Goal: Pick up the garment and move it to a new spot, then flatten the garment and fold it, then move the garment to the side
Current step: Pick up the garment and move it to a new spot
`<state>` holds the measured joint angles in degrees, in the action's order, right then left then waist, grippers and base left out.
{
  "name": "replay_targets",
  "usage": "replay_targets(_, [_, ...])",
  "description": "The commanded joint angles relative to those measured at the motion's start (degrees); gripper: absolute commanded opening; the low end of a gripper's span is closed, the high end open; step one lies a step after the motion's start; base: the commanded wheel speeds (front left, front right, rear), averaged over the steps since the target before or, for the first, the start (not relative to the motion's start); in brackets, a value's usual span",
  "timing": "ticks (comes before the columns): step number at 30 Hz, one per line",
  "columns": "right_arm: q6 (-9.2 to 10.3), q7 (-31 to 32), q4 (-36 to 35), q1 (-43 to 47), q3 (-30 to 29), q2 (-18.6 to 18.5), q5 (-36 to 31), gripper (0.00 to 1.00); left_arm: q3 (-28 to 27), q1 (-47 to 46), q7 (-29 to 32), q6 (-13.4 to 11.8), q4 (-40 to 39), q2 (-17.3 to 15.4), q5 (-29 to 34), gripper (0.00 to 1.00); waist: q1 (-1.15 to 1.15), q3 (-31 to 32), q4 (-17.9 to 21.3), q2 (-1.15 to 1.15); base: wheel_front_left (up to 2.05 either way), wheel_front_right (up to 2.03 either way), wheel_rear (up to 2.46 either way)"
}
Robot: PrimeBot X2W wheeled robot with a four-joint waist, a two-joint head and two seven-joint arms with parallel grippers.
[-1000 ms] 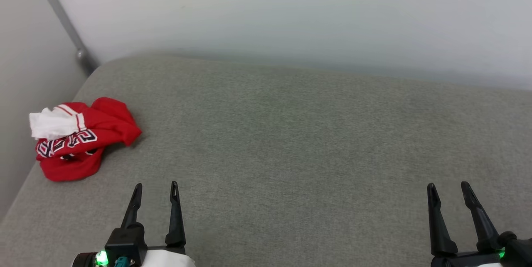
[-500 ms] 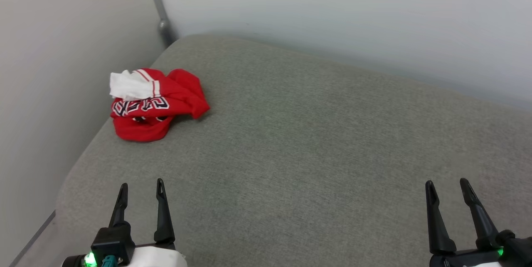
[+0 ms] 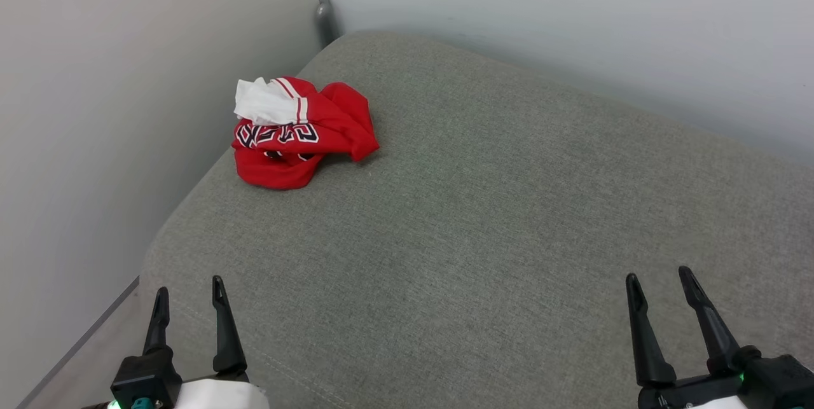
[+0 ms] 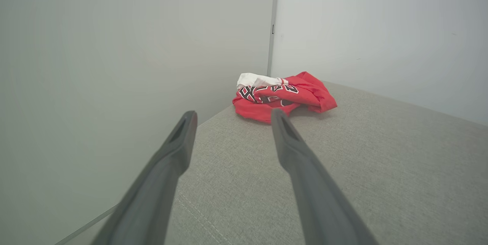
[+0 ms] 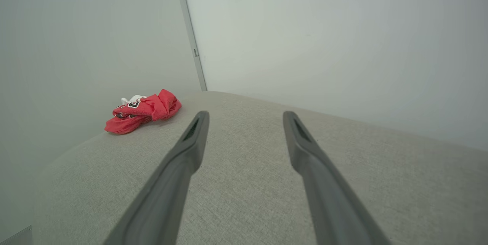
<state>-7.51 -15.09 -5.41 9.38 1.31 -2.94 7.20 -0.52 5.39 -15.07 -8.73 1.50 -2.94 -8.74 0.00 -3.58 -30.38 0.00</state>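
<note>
The garment [image 3: 299, 135] lies crumpled in a heap near the far left corner of the grey cushion, red with a white sleeve on top and black white-outlined lettering showing. It also appears ahead in the left wrist view [image 4: 284, 96] and far off to the left in the right wrist view [image 5: 143, 111]. My left gripper [image 3: 188, 293] hovers open at the lower left, well short of the garment, nothing between its fingers. My right gripper [image 3: 660, 282] is open at the lower right, far from the garment.
The grey upholstered cushion [image 3: 496, 224] spreads across most of the head view. Pale walls close in on the left and behind, meeting at a metal corner strip [image 3: 321, 2]. The cushion's left edge [image 3: 152, 250] drops off beside my left gripper.
The head camera has turned left, so the garment and corner strip now sit further right and higher in the picture. The garment itself lies as before, and both grippers stay open.
</note>
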Motion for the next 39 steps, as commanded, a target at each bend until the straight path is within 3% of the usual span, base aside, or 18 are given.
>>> replay_targets(1, [0.04, -0.12, 0.1, -0.88, 0.2, 0.12, -0.46, 1.0, -0.21, 0.38, -0.16, -0.36, -0.28, 0.05, -0.06, 1.0, 0.0, -0.19, -0.07, 0.0, 0.0, 0.0, 0.0])
replay_targets(6, [0.04, -0.12, 0.25, -0.83, 0.03, 0.12, -0.83, 1.0, -0.68, -0.63, -0.16, 0.51, 0.7, 0.06, 0.17, 1.0, 0.0, -0.31, 0.09, 0.0, 0.0, 0.0, 0.0])
replay_targets(11, [0.04, -0.12, -0.53, -0.47, -0.84, 0.12, -1.48, 1.0, -3.31, -6.55, -0.15, 3.99, 5.96, -1.81, 0.91, 1.0, 0.0, -1.52, 0.93, 0.0, 0.0, 0.0, 0.0])
replay_targets(23, [0.04, -0.12, -2.83, -5.64, -2.84, 0.09, -5.37, 1.0, -10.0, -33.68, 1.24, 11.3, 20.55, -17.33, -0.65, 1.0, 0.0, -10.64, 9.69, 0.0, 0.0, 0.0, 0.0])
replay_targets(31, [0.04, -0.12, -5.03, -9.03, -4.02, 0.1, -7.57, 1.0, -9.14, -46.89, 15.59, 15.17, 26.07, -26.15, -5.24, 1.0, 0.0, -17.24, 14.36, 0.0, 0.0, 0.0, 0.0])
replay_targets(39, [0.04, -0.12, -7.79, -12.22, -4.27, 0.1, -9.18, 1.0, -1.29, -55.92, 36.06, 16.04, 28.82, -32.81, -15.49, 1.0, 0.0, -24.28, 16.8, 0.0, 0.0, 0.0, 0.0])
